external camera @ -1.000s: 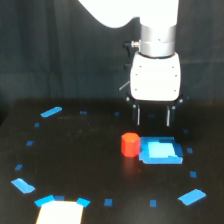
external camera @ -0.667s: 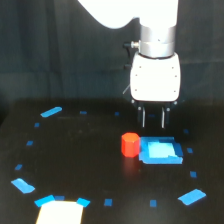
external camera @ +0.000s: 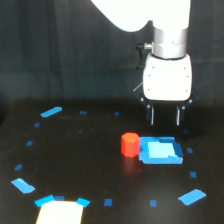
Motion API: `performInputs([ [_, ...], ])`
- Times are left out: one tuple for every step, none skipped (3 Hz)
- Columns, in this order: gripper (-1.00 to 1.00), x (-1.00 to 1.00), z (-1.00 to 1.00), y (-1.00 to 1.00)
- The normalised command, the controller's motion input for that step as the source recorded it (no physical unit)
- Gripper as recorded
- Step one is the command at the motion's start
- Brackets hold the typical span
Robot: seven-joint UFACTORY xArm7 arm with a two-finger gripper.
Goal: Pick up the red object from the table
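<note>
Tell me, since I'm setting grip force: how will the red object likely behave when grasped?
The red object looks like a stubby, solid cylinder, so probably stiff and light. Standing on its flat end, it seems unlikely to tip, but could roll if knocked over. It sits beside the flat blue patch, and a nudge may shift the cylinder.

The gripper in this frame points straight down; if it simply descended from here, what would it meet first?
Probably the table or the flat light-blue patch on it, not the red object: the gripper hangs above the patch, with the cylinder off to the exterior view's left. Depth is unclear from this one view, so it might reach the table behind the patch.
</note>
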Motion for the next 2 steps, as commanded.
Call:
performInputs([
  [1.00,0.65,-0.16,0.48],
  [-0.88,0.03,-0.38,0.22],
])
